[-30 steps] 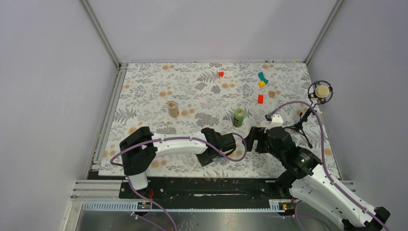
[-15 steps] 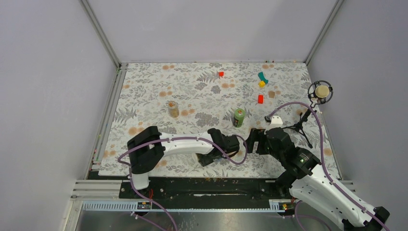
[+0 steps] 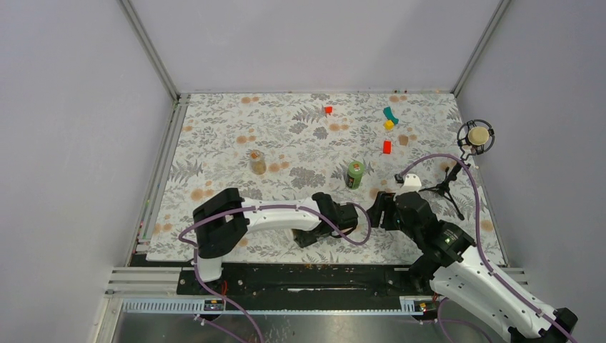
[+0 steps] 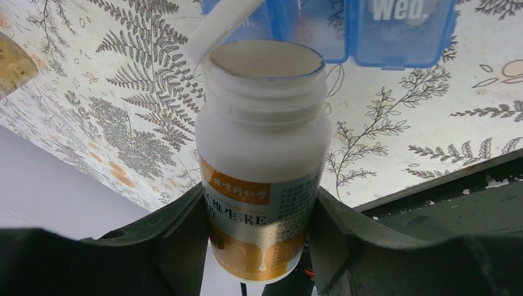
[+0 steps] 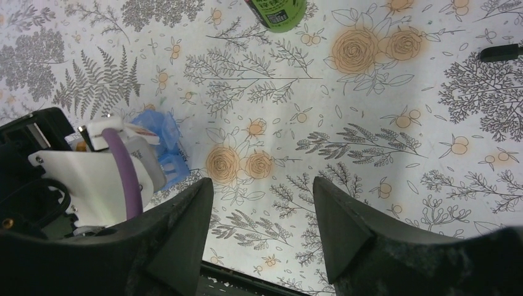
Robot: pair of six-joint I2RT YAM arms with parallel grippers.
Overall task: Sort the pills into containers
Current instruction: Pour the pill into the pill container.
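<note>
White and matte, the capless, round-shouldered vitamin bottle (image 4: 262,123) sits clamped between the black jaws of the left gripper (image 4: 259,216). Its mouth tips toward the translucent blue pill box (image 4: 395,37) along the top edge of the left wrist view. The box has square lids, 1 marked "Wed.", and what lies beneath is too blurred to tell, so sorting looks barely begun. Further right, the right gripper (image 5: 262,203) hangs parted and empty over the floral cloth (image 5: 370,123), with a glossy green bottle (image 5: 277,9) at that view's top edge.

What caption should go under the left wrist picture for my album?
Left gripper holds an uncapped white bottle, its mouth pointed at the blue pill box marked Wed.
</note>
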